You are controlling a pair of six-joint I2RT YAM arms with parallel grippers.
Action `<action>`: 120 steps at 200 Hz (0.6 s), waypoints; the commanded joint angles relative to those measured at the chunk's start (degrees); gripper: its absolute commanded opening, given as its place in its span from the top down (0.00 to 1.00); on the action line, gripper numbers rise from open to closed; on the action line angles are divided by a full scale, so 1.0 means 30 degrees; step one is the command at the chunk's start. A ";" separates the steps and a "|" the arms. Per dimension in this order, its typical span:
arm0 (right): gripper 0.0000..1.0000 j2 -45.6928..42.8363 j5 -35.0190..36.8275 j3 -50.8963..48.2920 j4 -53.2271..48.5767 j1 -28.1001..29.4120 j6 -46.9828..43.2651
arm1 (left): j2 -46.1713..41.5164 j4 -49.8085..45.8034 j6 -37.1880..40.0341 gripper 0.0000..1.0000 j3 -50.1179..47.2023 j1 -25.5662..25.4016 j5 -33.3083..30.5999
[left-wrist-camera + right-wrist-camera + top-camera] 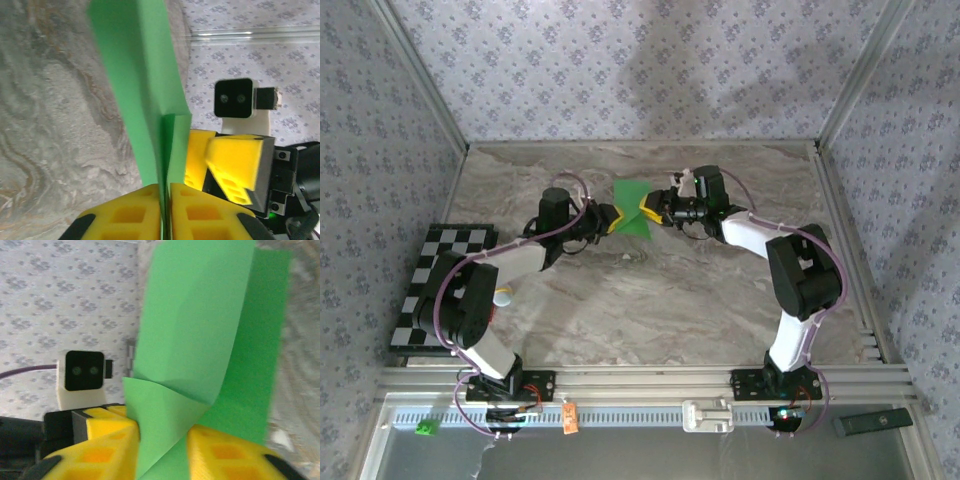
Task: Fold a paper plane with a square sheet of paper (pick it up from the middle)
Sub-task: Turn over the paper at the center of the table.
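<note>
Holding the square sheet of paper (142,75) up between two grippers.
Left gripper (164,189) fingers are clamped together on the sheet; right gripper (162,435) fingers stand apart, paper passing between them.

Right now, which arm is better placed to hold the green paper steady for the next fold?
Left, I'd judge. The left gripper is pinched shut on the green paper; the right gripper has its fingers apart around it, free to fold.
</note>
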 commanded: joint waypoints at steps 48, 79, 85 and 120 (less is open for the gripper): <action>0.44 -0.3528 0.7060 0.0230 -0.9047 -0.1889 -0.6600 | -0.0545 -1.3478 0.8249 0.96 0.4127 0.0327 -0.4624; 0.31 -0.4439 0.9503 0.0649 -1.0843 -0.1985 -0.8805 | 0.0145 -1.9896 1.2341 0.96 0.7574 -0.0563 -1.0306; 0.30 -0.4583 0.9809 0.0675 -1.0978 -0.1979 -0.9003 | 0.0407 -2.1016 1.2935 0.96 0.8245 -0.0799 -1.1498; 0.25 -0.5122 1.1094 0.0403 -1.1149 -0.2088 -0.9137 | 0.2779 -2.6204 1.5299 0.96 1.2487 -0.2782 -1.9374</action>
